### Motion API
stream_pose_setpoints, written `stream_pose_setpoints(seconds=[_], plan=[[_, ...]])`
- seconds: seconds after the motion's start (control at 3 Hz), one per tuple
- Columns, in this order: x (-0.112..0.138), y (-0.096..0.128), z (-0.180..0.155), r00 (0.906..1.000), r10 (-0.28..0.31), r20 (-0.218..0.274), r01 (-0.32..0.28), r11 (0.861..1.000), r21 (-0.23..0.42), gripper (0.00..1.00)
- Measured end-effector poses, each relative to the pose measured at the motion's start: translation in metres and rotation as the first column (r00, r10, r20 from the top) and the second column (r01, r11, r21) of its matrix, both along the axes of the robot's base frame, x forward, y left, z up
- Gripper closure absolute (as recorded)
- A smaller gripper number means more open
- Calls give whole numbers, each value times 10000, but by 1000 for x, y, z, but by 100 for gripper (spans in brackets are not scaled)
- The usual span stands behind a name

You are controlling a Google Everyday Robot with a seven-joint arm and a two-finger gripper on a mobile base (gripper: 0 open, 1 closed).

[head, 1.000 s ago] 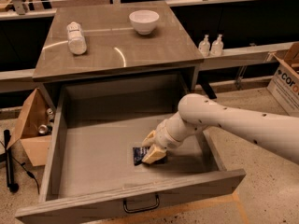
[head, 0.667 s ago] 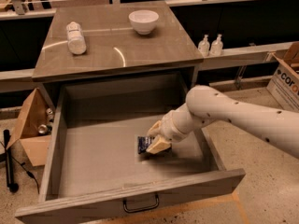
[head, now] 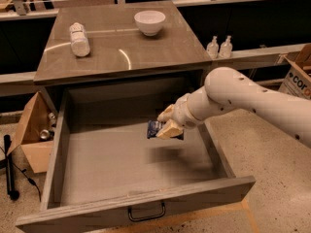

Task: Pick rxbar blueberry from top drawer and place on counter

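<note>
Claw (head: 167,124) clamped on rxbar blueberry (head: 154,128), hanging above top drawer (head: 146,196) floor. Step: transfer. Next need: lift clear, swing over counter (head: 160,52), release.

Indoor light, warm and moderately dim, falling from overhead.

Counter (head: 160,52): glossy, with a curved bright streak of glare near its middle and a paler sheen toward the left by the white bottle (head: 79,39). Bowl (head: 149,22) is brightly lit, with soft shade at its base.

Top drawer (head: 56,164): back wall in deep shade under the counter's edge, floor grey, darker at the back and lighter toward the front.

Gripper (head: 167,125) hangs above the drawer floor, right of centre, clamped on the rxbar blueberry (head: 154,128). A soft, diffuse shadow lies on the floor just below it.

Arm (head: 252,98) is bright on top and darker underneath. Recesses behind the counter are nearly black.
</note>
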State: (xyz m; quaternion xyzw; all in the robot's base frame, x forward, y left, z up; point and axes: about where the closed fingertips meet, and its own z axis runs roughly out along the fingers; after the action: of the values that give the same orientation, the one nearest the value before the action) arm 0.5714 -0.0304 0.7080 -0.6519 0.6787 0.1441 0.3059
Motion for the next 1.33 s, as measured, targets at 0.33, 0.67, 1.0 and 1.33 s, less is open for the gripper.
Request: stream_pose_setpoints(seconds=[0.33,0.67,1.0,1.33], plan=[[17,-12,35,9993,-169,333,163,9997,194,100],[34,-25,73,9975,-102,703,71,9990,434,100],[53,-33,110,9935,205,1116,-285,9971,707,100],[69,-35,128,9894,528,1353,-645,9944,838,100]])
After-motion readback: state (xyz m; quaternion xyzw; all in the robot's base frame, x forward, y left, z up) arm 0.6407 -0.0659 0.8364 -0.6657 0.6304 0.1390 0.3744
